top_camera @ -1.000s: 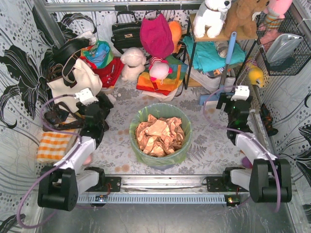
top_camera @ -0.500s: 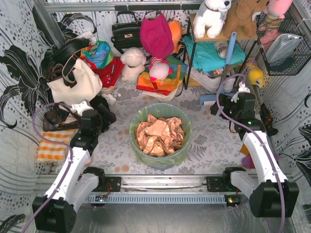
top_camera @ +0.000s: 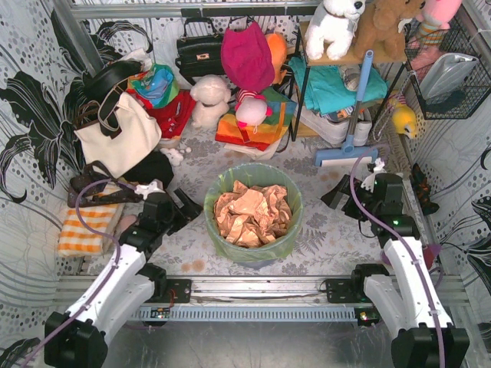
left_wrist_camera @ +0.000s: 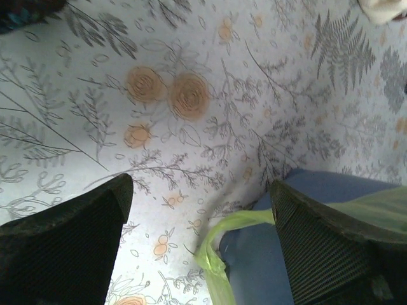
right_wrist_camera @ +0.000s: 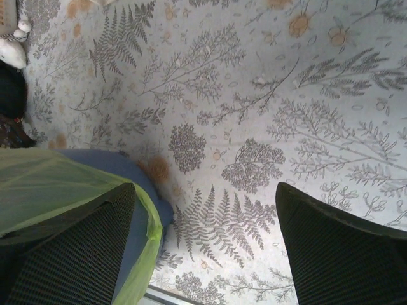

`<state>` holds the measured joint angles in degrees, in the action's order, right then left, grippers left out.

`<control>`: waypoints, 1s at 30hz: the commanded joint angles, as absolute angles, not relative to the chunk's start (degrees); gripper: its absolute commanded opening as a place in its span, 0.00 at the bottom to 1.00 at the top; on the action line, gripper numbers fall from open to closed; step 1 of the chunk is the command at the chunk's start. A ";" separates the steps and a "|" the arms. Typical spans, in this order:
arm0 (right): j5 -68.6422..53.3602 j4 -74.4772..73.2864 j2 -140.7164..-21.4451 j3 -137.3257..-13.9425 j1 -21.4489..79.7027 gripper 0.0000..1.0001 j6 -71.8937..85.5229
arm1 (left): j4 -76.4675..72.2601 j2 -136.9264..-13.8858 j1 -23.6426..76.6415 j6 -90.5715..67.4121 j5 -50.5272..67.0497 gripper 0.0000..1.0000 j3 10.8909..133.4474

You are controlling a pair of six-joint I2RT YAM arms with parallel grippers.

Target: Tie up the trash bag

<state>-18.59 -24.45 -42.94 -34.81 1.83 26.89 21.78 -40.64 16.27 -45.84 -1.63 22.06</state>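
while upright in the bin (left_wrist_camera: 254, 273), trash bag (top_camera: 217, 192) mouth skyward

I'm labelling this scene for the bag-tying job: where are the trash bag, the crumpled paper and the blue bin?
trash bag (top_camera: 257, 170): top view, far part of its folded-over rim.
crumpled paper (top_camera: 249, 211): top view, middle of the pile.
blue bin (left_wrist_camera: 254, 260): left wrist view, bare side wall.

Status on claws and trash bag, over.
Both claws open, empty: left claw, right claw flank the bin. Trash bag untied, rim folded over bin, paper inside. Nothing between claws and bag.
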 commanded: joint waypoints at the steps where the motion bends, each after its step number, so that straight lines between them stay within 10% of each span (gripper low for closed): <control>1: -21.07 -23.64 -39.82 -31.46 1.67 0.91 30.64 | 16.53 -40.49 19.47 -45.65 1.36 0.96 20.44; 30: -28.76 -14.08 -31.82 -18.57 1.67 0.84 37.17 | 20.04 -41.63 36.64 -49.61 -7.01 0.73 16.81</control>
